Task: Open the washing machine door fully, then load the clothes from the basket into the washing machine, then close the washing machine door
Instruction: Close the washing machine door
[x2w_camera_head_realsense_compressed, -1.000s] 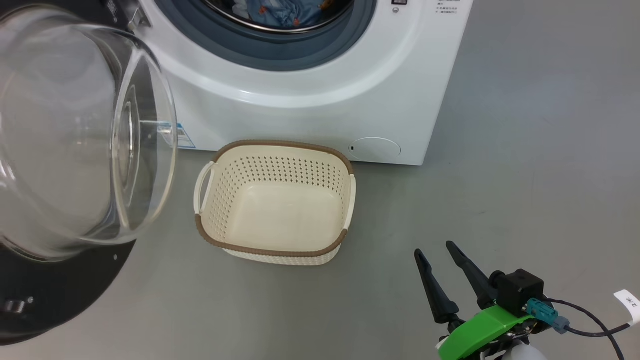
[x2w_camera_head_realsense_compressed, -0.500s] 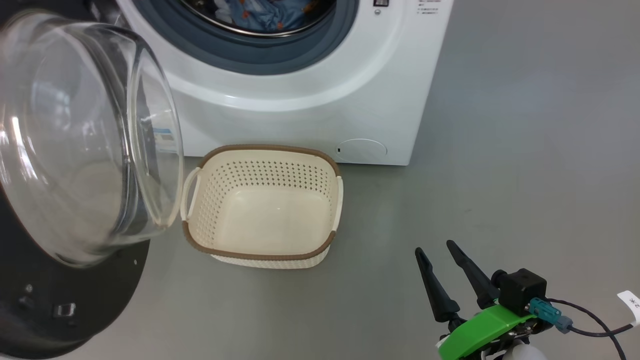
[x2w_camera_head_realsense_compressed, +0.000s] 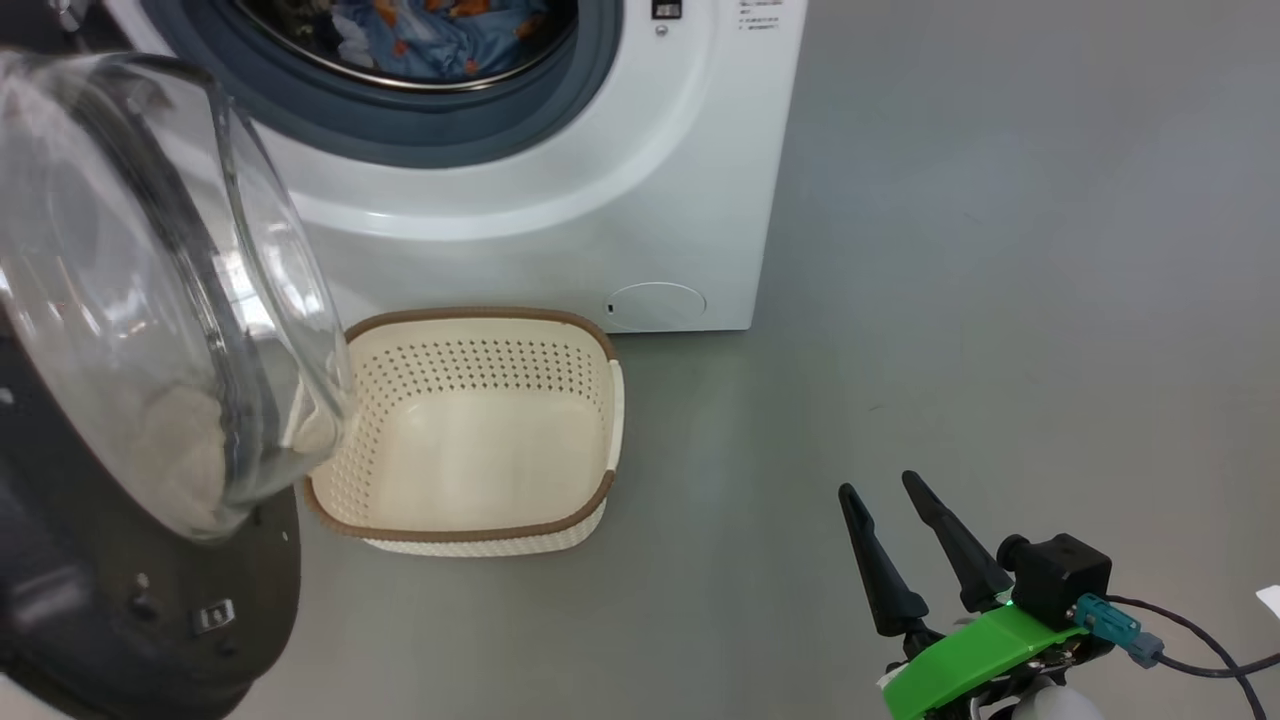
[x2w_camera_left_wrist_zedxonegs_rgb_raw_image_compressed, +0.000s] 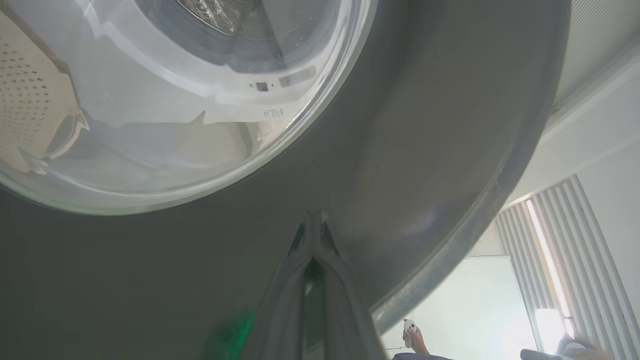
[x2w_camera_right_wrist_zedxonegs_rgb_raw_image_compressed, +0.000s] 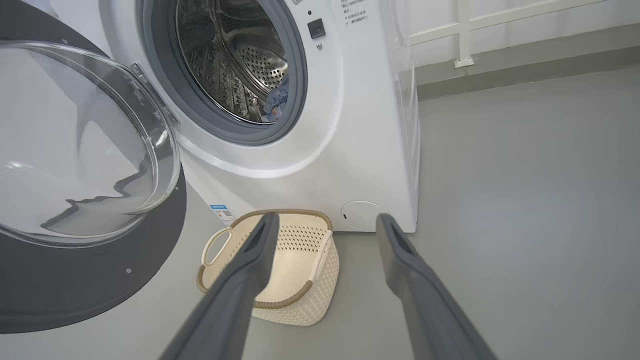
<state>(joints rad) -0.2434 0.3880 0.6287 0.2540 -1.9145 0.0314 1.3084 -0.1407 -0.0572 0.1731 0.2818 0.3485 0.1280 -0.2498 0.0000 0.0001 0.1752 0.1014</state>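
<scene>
we see the washing machine door (x2w_camera_head_realsense_compressed: 150, 300) ajar, glass bowl bulging toward the basket (x2w_camera_head_realsense_compressed: 470, 313). our left gripper (x2w_camera_left_wrist_zedxonegs_rgb_raw_image_compressed: 314, 217), pressed together, meets its dark face; our right gripper (x2w_camera_head_realsense_compressed: 879, 485) hangs low, spread.

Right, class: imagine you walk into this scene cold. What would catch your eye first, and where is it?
The washing machine door dominates: its bulging glass bowl stands open at the left of the head view. In front of the washing machine, the basket sits empty on the grey floor, while the clothes lie inside the machine. At lower right, the right gripper hovers with fingers spread.
</scene>
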